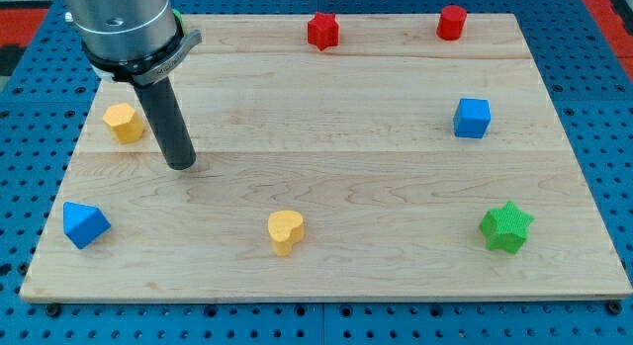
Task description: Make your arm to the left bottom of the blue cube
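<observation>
The blue cube (472,118) sits on the wooden board at the view's right, a little above mid-height. My tip (181,165) rests on the board at the view's left, far to the left of the blue cube and slightly lower than it. The tip stands just right of and below a yellow block (124,122). The rod rises up and left to the arm's grey body at the view's top left.
A blue triangular block (84,224) lies at the bottom left. A yellow heart block (286,231) lies at bottom centre. A green star (506,227) lies at the bottom right. A red star (322,31) and a red cylinder (451,22) stand along the top edge. Something green shows behind the arm's body.
</observation>
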